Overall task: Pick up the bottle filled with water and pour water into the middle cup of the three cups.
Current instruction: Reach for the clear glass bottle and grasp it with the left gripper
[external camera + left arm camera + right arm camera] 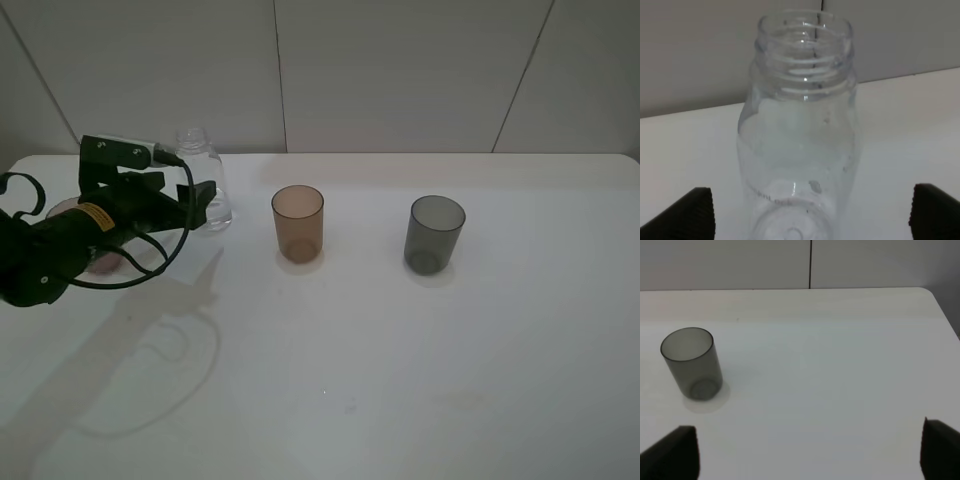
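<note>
Clear plastic slips, so I'd have the left end effector point(812, 214) close slowly and squarely on the bottle point(800, 135) below its shoulders, then lift without tipping, since the neck is capless. For now its jaws stand wide apart, one on either side of the bottle, gripping nothing. The bottle stands upright at ten o'clock on the counter point(420, 360). The middle cup point(298, 223) sits at its three o'clock, well apart.

A clear capless bottle point(205, 185) stands upright left of the amber middle cup point(298, 223), itself upright between a half-hidden pink cup point(103, 264) and a grey cup point(434, 234).
</note>
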`<state>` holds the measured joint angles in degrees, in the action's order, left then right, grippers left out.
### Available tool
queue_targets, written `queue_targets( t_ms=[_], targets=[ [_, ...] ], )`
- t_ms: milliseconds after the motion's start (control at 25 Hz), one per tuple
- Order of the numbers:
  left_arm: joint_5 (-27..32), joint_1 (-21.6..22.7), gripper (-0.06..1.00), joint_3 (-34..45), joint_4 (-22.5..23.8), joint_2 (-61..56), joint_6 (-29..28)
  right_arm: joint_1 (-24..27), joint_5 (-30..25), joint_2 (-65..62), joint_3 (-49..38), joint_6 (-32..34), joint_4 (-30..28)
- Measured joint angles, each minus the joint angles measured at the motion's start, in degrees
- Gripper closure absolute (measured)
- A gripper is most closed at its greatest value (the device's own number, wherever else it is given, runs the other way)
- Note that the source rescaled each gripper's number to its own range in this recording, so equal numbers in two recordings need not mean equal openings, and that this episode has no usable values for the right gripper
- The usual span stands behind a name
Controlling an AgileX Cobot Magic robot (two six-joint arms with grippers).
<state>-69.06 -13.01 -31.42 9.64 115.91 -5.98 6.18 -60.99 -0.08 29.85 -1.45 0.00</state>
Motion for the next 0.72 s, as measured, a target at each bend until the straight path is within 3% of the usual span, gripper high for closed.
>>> queue_targets(
  t_ms=[400,720],
  targets=[
    [-0.17,0.0,-0.06,-5.36,0.13,5.6,0.0,0.0,0.0,0.0,0.0,0.0,0.0],
    [-0.17,0.0,-0.06,-7.58,3.69,8.88,0.53,0.0,0.0,0.0,0.0,0.0,0.0]
  ],
)
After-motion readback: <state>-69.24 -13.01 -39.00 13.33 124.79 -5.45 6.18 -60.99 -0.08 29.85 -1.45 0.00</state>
